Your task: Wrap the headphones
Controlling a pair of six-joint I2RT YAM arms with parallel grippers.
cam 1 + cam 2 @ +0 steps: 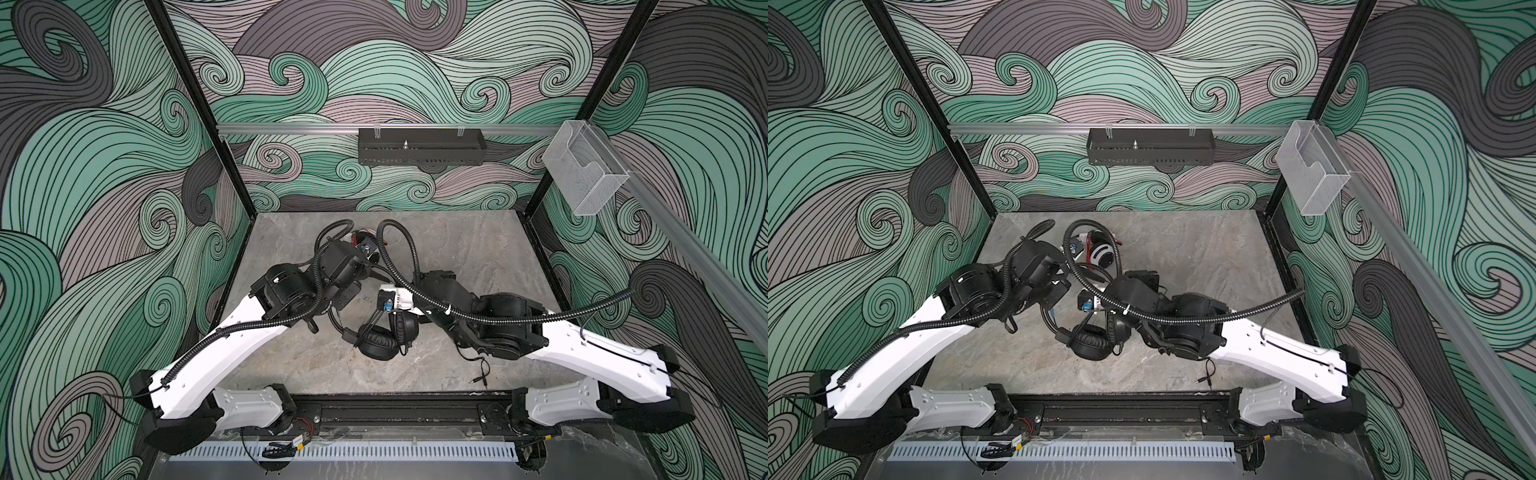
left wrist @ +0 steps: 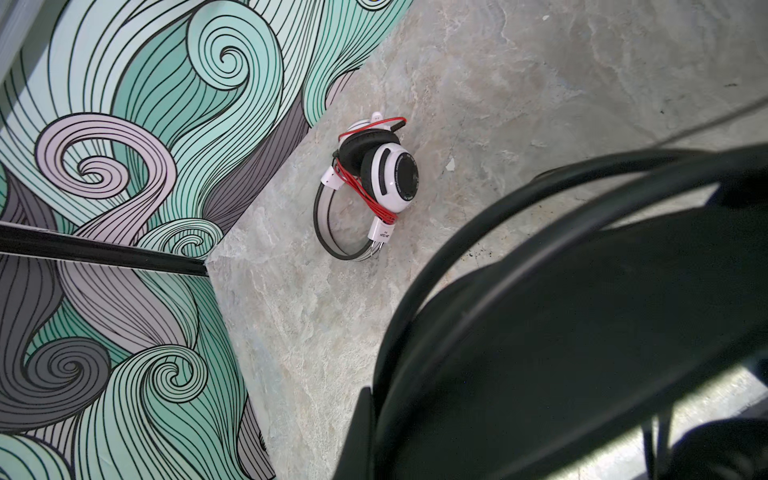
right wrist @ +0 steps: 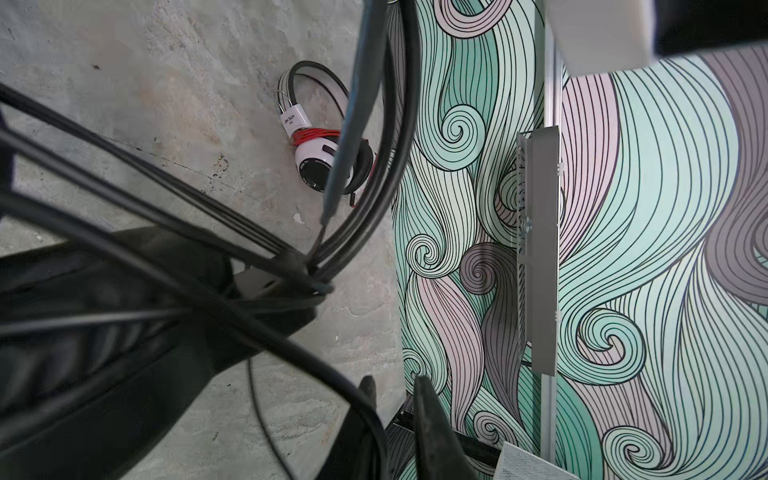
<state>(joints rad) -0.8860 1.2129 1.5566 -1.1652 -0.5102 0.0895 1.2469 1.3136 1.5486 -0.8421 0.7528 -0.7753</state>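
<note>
The black headphones (image 1: pixel 380 338) hang above mid-table, ear pads up. My left gripper (image 1: pixel 331 311) is shut on their headband (image 2: pixel 478 232), which fills the left wrist view; only one fingertip (image 2: pixel 363 411) shows. Several turns of black cord (image 3: pixel 309 276) are bunched round the headset. Its loose end trails under the right arm to a plug (image 1: pixel 478 380) near the front. My right gripper (image 3: pixel 395 399) hovers just right of the headset, jaws slightly open with nothing between them; a cord runs past one finger. The white headphones (image 1: pixel 1100 251), red cord (image 2: pixel 365 195) wound round them, rest at the back.
A black wire basket (image 1: pixel 419 151) hangs on the rear rail. A silver-white mesh box (image 1: pixel 586 174) juts from the right wall. Patterned walls close in the grey stone table (image 1: pixel 478 257) on three sides. The arms' base rail (image 1: pixel 395 409) runs along the front.
</note>
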